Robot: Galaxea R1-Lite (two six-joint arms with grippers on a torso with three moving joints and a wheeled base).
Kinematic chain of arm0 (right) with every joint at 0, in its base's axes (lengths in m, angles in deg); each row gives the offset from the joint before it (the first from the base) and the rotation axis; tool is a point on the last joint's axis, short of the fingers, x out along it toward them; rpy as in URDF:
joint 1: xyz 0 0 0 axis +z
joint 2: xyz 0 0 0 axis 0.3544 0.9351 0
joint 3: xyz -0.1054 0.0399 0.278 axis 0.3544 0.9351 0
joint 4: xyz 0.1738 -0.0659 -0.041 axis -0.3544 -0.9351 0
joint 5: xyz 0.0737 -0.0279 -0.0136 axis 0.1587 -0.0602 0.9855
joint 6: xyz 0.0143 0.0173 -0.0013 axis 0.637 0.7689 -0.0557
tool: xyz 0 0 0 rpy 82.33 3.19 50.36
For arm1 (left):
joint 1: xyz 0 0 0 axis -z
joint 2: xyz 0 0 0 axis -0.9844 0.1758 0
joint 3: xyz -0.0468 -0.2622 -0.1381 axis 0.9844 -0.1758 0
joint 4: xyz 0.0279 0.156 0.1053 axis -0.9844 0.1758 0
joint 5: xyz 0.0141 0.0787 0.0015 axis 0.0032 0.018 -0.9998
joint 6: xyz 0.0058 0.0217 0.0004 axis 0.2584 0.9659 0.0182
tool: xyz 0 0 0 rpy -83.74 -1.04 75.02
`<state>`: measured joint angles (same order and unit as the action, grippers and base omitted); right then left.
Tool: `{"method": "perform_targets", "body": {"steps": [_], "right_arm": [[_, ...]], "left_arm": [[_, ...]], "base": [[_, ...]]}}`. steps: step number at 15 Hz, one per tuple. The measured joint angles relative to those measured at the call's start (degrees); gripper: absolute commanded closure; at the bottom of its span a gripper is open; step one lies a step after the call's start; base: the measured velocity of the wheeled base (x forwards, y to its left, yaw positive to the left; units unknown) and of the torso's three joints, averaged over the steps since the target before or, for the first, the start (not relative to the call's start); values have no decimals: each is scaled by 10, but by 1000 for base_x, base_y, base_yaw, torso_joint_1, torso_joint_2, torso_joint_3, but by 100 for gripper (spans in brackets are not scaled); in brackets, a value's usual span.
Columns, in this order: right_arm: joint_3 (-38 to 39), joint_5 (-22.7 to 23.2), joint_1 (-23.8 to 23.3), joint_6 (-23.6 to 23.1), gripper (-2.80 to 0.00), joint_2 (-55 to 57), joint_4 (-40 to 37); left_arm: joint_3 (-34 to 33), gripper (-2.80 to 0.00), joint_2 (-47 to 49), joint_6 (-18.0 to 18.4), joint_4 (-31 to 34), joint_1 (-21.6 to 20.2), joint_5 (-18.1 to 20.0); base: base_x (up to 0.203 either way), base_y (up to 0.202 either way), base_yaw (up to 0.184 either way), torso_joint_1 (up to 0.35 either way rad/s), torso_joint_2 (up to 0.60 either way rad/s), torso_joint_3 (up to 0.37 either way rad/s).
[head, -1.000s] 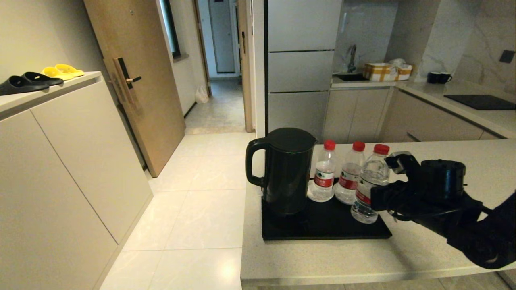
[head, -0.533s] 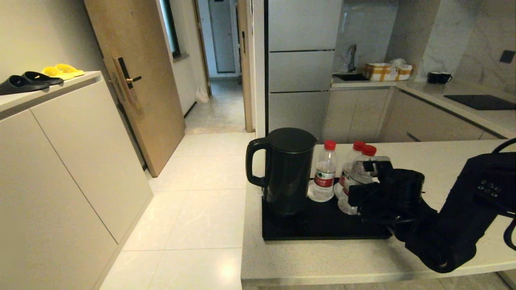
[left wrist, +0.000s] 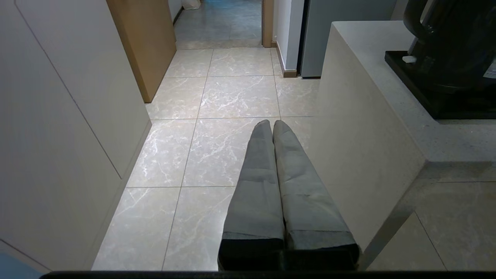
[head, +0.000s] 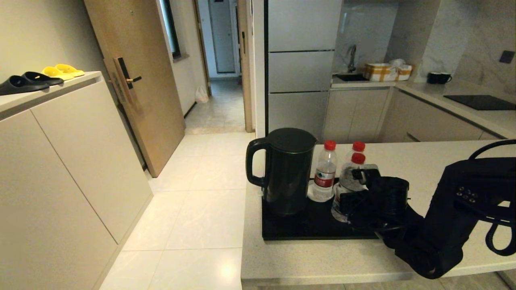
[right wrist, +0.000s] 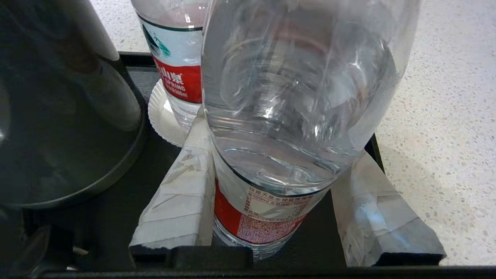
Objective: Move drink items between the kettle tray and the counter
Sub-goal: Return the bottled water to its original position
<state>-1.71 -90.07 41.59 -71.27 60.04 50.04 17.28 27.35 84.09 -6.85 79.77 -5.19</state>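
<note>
My right gripper is opening around a clear water bottle with a red cap. The bottle is low over the black kettle tray, toward the tray's right half. In the right wrist view the taped fingers flank this bottle; whether its base touches the tray I cannot tell. A second bottle stands right behind it, mostly hidden. The third bottle stands next to the black kettle. My left gripper hangs shut over the floor, left of the beige counter.
The third bottle rests on a white paper coaster. The kettle fills the tray's left half. The counter stretches bare to the right. Beyond its left edge the floor drops away. A cabinet with slippers stands far left.
My right gripper has carried the bottle leftward and lower, from the tray's right edge to in front of the second bottle. The left arm has not moved.
</note>
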Motion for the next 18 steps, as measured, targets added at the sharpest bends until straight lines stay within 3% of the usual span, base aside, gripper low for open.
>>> {"method": "perform_targets", "body": {"steps": [10,18], "right_arm": [[43,15,30,-5,-280,-24,-9],[115,131,60,-5,-280,-144,-92]], "left_arm": [[0,0,0,0,0,0,-1],[0,0,0,0,0,0,0]], "base": [[0,0,0,0,0,0],[0,0,0,0,0,0]]}}
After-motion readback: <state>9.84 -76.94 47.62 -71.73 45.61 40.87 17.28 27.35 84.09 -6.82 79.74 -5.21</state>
